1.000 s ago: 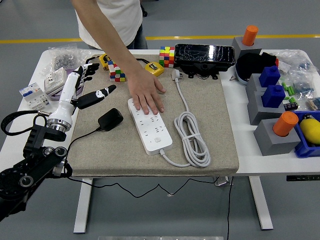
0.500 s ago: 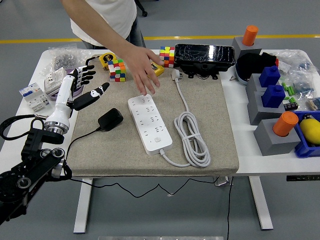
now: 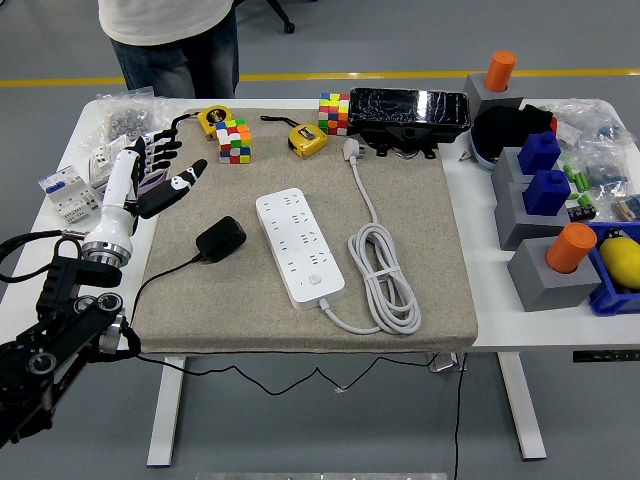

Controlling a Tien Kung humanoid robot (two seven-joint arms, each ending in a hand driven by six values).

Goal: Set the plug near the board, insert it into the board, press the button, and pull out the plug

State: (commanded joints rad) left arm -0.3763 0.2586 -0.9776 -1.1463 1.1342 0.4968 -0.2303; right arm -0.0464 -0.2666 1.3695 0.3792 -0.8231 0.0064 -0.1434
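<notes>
The plug, a black adapter block, lies on the beige mat with its thin black cord running off the mat's left edge and down under the table. Just to its right, apart from it, the board lies at a slant, a long white power strip with rows of sockets and a small round button near its lower end. The strip's own white cable is coiled in loops beside it on the right, and its white plug end rests near the mat's far edge. The left hand hovers at the mat's upper left corner, up and to the left of the black plug and not touching it; its dark fingers are spread loosely and its thumb sticks out toward the mat, with nothing in its grasp. Behind the strip sit two coloured puzzle cubes, two yellow tape measures and a black device wrapped in shiny film. On the white table to the right stand grey blocks holding orange cylinders and blue pieces. A person in a white top stands at the far left side, hands out of sight.
</notes>
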